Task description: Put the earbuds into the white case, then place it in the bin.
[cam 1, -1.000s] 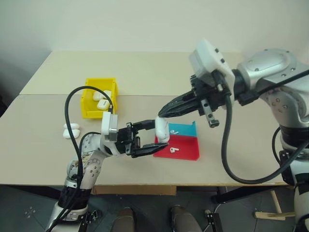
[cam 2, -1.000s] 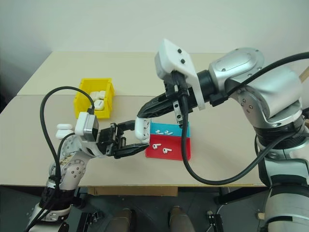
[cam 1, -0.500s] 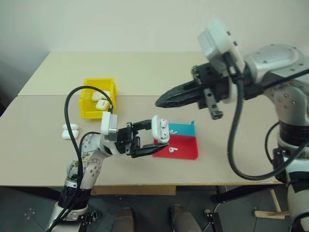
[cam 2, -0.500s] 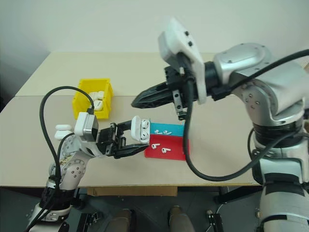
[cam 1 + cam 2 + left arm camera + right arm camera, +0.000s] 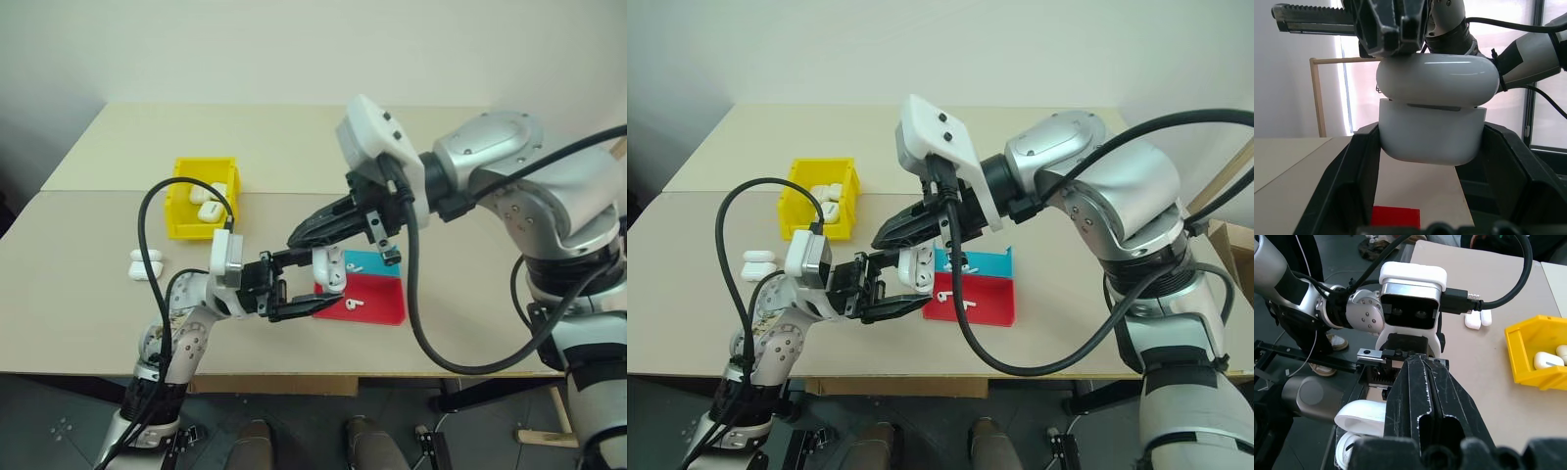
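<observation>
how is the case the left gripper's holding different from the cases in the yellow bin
The held case is clamped off the table in the left gripper, with the shut right gripper at its lid; the cases in the bin lie loose, untouched. The held case's lid stands open in the right wrist view; the binned cases' lids are too small to judge. All are glossy white and rounded.

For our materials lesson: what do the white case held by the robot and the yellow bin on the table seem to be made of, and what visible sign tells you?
The white case: probably hard plastic with a glossy finish; a bright window reflection runs across its smooth rounded lid. The bin: likely moulded plastic, uniformly bright yellow, with thin stiff walls and a faint sheen.
</observation>
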`<move>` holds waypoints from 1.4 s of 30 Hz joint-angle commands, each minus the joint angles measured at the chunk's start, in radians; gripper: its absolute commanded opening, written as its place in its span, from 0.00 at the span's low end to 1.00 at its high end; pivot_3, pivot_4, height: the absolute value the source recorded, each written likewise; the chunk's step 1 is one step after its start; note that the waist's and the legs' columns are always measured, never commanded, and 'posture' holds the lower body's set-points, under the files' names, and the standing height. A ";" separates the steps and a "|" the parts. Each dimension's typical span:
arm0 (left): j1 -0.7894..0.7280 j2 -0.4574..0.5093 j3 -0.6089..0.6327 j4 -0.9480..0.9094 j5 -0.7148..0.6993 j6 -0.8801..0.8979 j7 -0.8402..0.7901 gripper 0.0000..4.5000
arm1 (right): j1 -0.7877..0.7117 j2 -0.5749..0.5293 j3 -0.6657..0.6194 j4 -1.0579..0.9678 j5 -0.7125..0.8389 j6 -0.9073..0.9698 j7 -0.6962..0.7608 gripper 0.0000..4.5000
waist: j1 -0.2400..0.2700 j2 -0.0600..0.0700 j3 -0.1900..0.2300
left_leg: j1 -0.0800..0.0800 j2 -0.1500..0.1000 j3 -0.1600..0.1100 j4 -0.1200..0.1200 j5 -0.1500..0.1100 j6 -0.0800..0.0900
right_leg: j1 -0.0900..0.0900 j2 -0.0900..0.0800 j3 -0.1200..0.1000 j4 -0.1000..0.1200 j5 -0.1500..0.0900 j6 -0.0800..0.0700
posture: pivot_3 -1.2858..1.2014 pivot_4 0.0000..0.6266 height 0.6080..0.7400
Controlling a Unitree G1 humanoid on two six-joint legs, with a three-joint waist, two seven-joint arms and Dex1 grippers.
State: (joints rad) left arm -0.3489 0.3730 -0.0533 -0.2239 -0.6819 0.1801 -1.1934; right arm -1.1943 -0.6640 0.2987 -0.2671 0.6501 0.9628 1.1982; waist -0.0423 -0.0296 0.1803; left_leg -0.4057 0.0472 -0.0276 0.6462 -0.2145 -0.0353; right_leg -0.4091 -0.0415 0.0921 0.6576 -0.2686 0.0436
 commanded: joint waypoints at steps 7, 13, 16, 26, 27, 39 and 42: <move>-0.006 -0.005 0.024 -0.044 -0.019 -0.023 0.003 0.62 | 0.041 -0.084 -0.051 -0.055 0.006 0.005 0.029 0.00 | -0.001 0.000 0.000 | 0.000 0.000 0.000 0.000 0.000 0.000 | 0.000 0.000 0.000 0.000 0.000 0.000 | 0.52 0.24 1.00; -0.005 -0.006 0.029 -0.040 -0.017 -0.024 -0.003 0.62 | 0.040 -0.097 -0.126 -0.050 0.038 0.021 0.004 0.00 | -0.001 0.000 0.000 | 0.000 0.000 0.000 0.000 0.000 0.000 | 0.000 0.000 0.000 0.000 0.000 0.000 | 0.52 0.24 1.00; -0.002 -0.005 0.033 -0.040 -0.016 -0.025 -0.004 0.62 | 0.041 -0.107 -0.169 -0.039 0.042 0.021 -0.011 0.00 | 0.000 0.000 0.000 | 0.000 0.000 0.000 0.000 0.000 0.000 | 0.000 0.000 0.000 0.000 0.000 0.000 | 0.52 0.24 1.00; 0.029 0.124 0.174 -0.031 -0.093 0.032 -0.016 0.62 | 0.132 -0.123 -0.374 -0.071 0.116 0.039 -0.153 0.00 | -0.003 0.000 0.000 | 0.000 0.000 0.000 0.000 0.000 0.000 | 0.000 0.000 0.001 0.000 0.000 0.000 | 0.52 0.24 1.00; 0.022 0.161 0.210 -0.013 -0.098 0.051 -0.004 0.62 | 0.158 -0.122 -0.398 -0.084 0.128 0.046 -0.172 0.00 | -0.002 0.000 0.000 | 0.000 0.000 0.000 0.000 0.000 0.000 | 0.000 0.000 0.000 0.000 0.000 0.000 | 0.52 0.24 1.00; -0.303 0.201 0.180 0.302 0.371 0.176 0.640 0.62 | 0.331 -0.093 -0.482 -0.154 0.226 0.090 -0.367 0.00 | 0.007 0.000 0.000 | -0.001 0.000 -0.001 0.000 0.000 0.000 | 0.001 0.000 -0.001 -0.001 0.000 0.001 | 0.52 0.24 1.00; -0.357 0.156 0.145 0.394 0.538 0.125 0.836 0.62 | 0.343 -0.086 -0.496 -0.141 0.258 0.119 -0.411 0.00 | 0.009 -0.001 0.000 | -0.002 0.000 -0.001 0.000 0.000 0.000 | 0.000 0.000 -0.001 -0.001 0.000 0.000 | 0.52 0.24 1.00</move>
State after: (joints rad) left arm -0.6757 0.5308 0.0973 0.1463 -0.2388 0.3462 -0.4731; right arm -0.8467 -0.7494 -0.1473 -0.3930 0.8732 1.0635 0.8154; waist -0.0334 -0.0304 0.1808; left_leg -0.4075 0.0465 -0.0287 0.6464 -0.2145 -0.0352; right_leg -0.4093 -0.0419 0.0914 0.6567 -0.2681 0.0440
